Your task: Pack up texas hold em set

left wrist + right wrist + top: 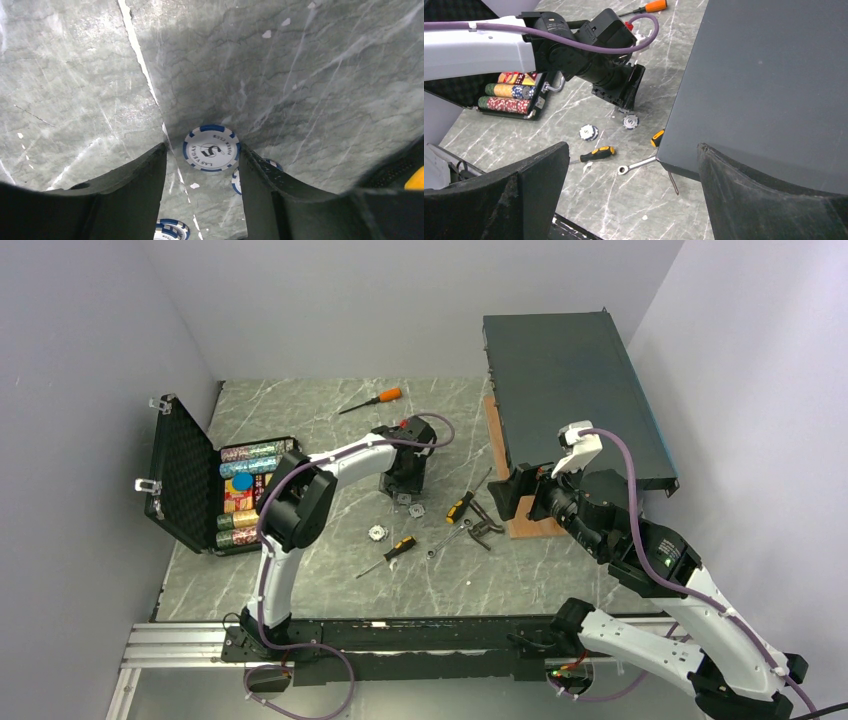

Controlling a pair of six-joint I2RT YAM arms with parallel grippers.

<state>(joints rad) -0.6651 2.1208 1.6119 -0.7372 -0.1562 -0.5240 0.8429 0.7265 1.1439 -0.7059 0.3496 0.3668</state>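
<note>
**Top view.** The black case (185,475) is sitting open at the far left of the table (320,420), with its foam lid standing up on the left side. Rows of chips (245,452) are lying in its base. The left arm is reaching to the middle of the table, and the left gripper (405,490) is pointing down over two loose chips (410,505) at its fingertips (jaw gap not readable from here). A third chip (377,532) is lying a little nearer, apart from them. The right gripper (515,495) is hovering at the near left corner of a large dark box (570,390) on the right. An orange screwdriver (372,400) is lying at the far side. A yellow-and-black screwdriver (395,548) is lying near the third chip.

**Left wrist view.** The jaws are standing partly open, straddling a white chip with a blue edge (211,148) that is lying flat on the table. The left finger (145,190) is standing clear of it. The right finger (260,190) is sitting at its rim, and I cannot tell if they touch. Another chip (234,181) is peeking out behind the right finger.

**Right wrist view.** The right jaws are gaping wide, holding nothing. A wrench (636,166) is lying just beside the box corner. The case is showing at the left, with chip rows inside.
</note>
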